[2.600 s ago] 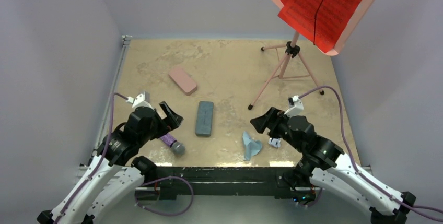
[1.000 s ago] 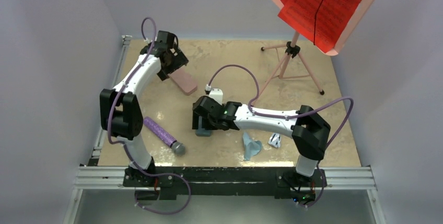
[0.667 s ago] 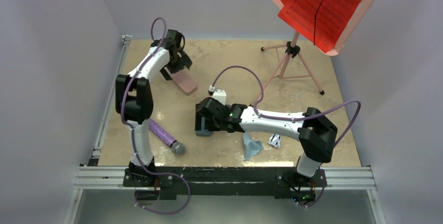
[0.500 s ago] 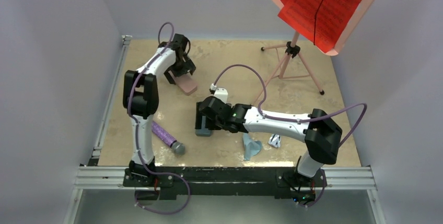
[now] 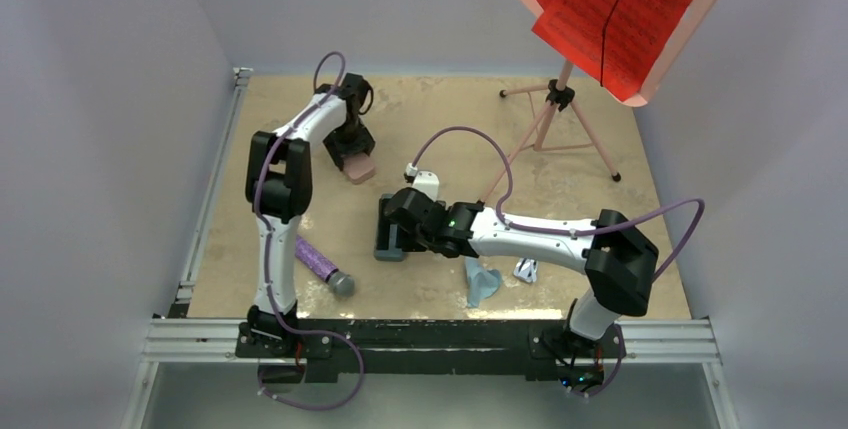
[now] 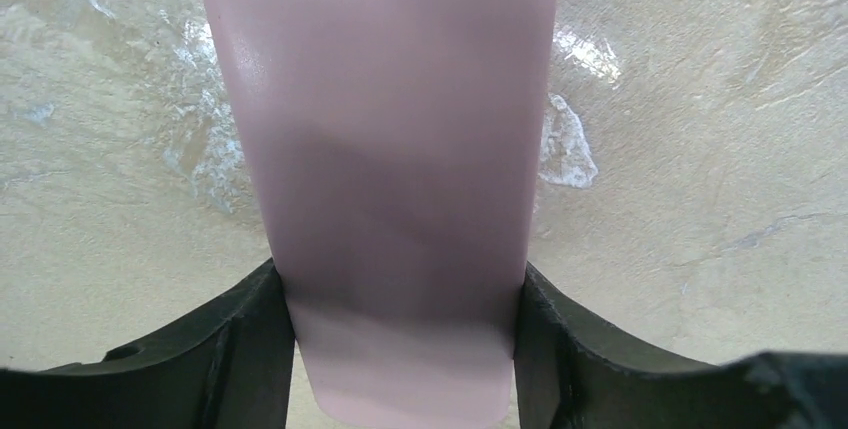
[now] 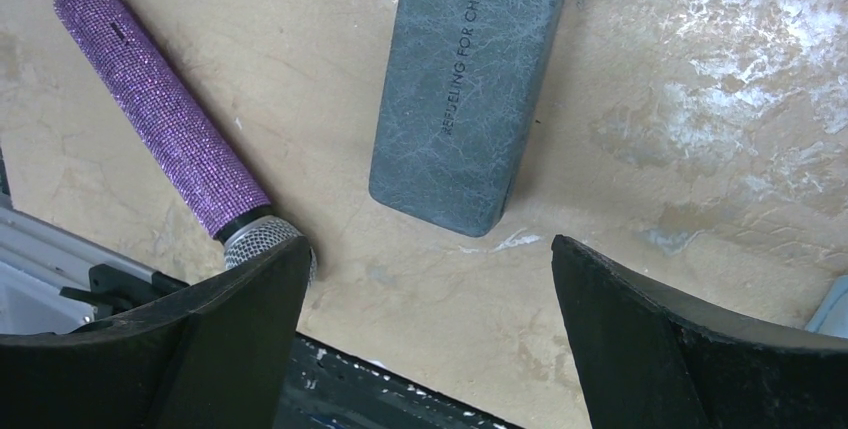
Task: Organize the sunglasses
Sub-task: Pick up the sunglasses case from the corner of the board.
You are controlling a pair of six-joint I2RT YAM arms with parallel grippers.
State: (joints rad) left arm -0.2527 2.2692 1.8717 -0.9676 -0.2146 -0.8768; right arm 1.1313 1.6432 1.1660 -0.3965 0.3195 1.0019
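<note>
Left hand on the pink case, right hand poised over the grey-blue one

My left hand (image 6: 400, 284) clasps the pink case (image 6: 380, 129) across its width, its length running straight ahead. My right hand (image 7: 425, 249) gapes wide above the grey-blue case (image 7: 470, 79). The white sunglasses (image 5: 525, 269) lie beside the blue cloth (image 5: 480, 281), nearer my right arm. I cannot see the brown pair.

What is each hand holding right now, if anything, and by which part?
The left hand grips the pink case across its long sides, near one end. The right hand is open near the grey case, holding nothing.
</note>
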